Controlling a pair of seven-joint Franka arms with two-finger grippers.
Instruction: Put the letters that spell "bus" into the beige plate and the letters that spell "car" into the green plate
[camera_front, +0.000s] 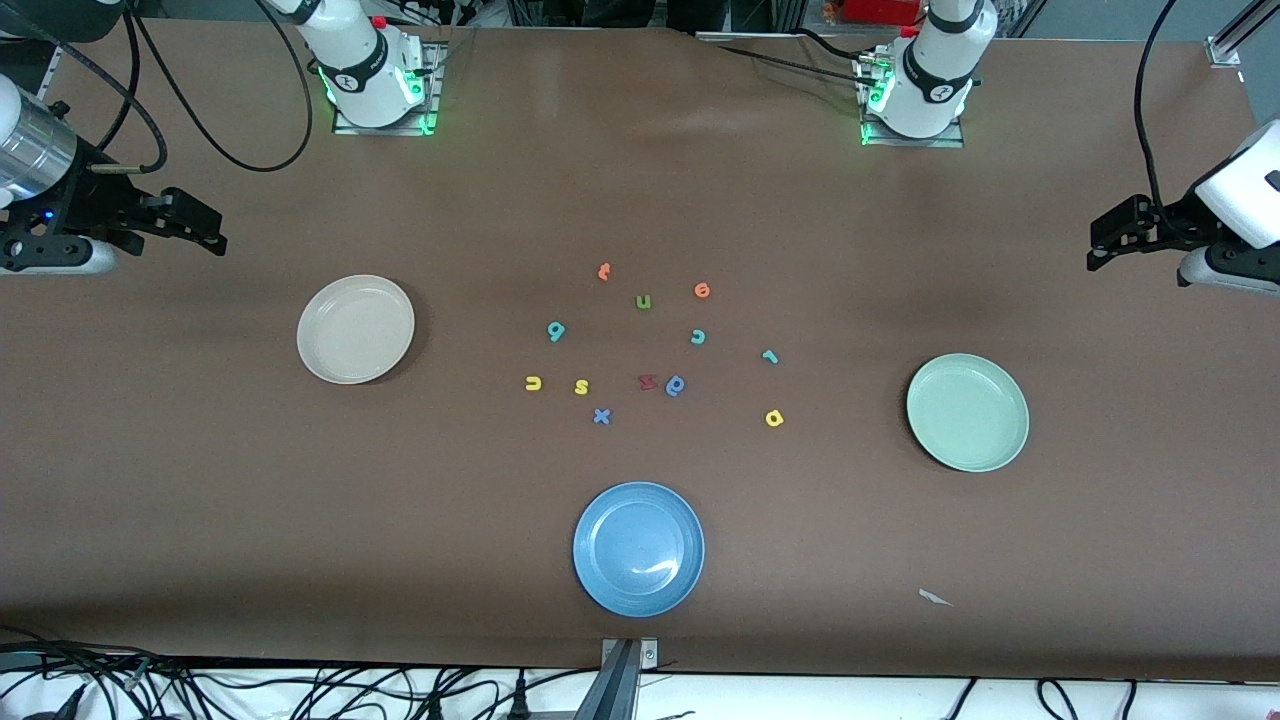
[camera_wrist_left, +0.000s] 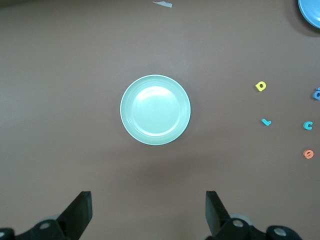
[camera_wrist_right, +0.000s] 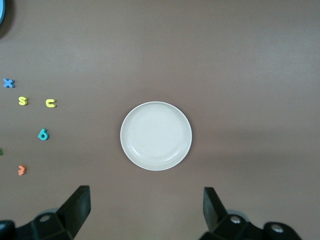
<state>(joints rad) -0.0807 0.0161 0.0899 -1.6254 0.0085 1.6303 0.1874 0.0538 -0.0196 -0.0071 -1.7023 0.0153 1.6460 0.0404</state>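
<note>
The beige plate (camera_front: 355, 329) (camera_wrist_right: 156, 136) lies toward the right arm's end, the green plate (camera_front: 967, 411) (camera_wrist_left: 155, 110) toward the left arm's end. Between them foam letters lie scattered. The teal "b" (camera_front: 556, 331) (camera_wrist_right: 43, 134), yellow "u" (camera_front: 533, 383) (camera_wrist_right: 50, 103) and yellow "s" (camera_front: 581, 387) (camera_wrist_right: 22, 101) sit closer to the beige plate. The teal "c" (camera_front: 698, 337) (camera_wrist_left: 308, 125), teal "r" (camera_front: 769, 356) (camera_wrist_left: 266, 122) and yellow "a" (camera_front: 774, 418) (camera_wrist_left: 260, 86) sit closer to the green plate. My right gripper (camera_front: 200, 225) (camera_wrist_right: 147, 207) hangs open over the table's right-arm end. My left gripper (camera_front: 1105, 240) (camera_wrist_left: 148, 210) hangs open over the left-arm end. Both hold nothing.
A blue plate (camera_front: 638, 548) lies nearest the front camera. Other letters mix with the rest: green "u" (camera_front: 643, 302), orange "e" (camera_front: 702, 290), orange "t" (camera_front: 604, 271), a red letter (camera_front: 647, 381), a blue round letter (camera_front: 676, 385), blue "x" (camera_front: 601, 416). A paper scrap (camera_front: 935, 598) lies near the front edge.
</note>
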